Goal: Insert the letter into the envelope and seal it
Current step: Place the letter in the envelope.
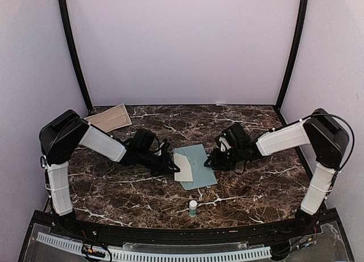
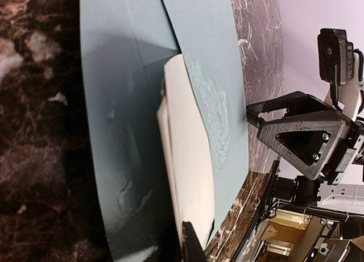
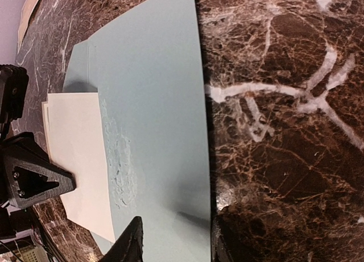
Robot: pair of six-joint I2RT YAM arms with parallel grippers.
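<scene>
**Letter at the envelope's mouth, sealing yet to be done**

At the far left corner of the dark marble-patterned table [image 1: 114,185], the tan creased paper sheets [image 1: 110,117] are seen lying flat, well apart from the action. Moving right, the left gripper [image 1: 172,165] is found low over the table's middle with its jaws clenched, right at the left edge of the cream folded paper letter [image 1: 182,167]. Whether that edge is actually pinched between the fingers cannot be told.

The letter is laid on the open left side of the long pale teal-green paper envelope [image 1: 200,162], which is spread flat at the middle of the table. The letter's right edge is met by the envelope's panel and looks to be tucked just under it, though most of the sheet is left showing. Along that panel a whitish glue smear [image 3: 120,165] can be made out, so the gluing is judged to be done.

Toward the near edge, just in front of the envelope, the small white glue stick [image 1: 193,207] is stood upright, touched by neither arm. Last, the right gripper [image 1: 212,159] is lowered at the envelope's right edge with its jaws parted; the edge lies between the fingertips and nothing is visibly gripped.

The job is judged to be mid-way: the letter has to be pushed fully in, the flap folded over and the seal pressed.
</scene>
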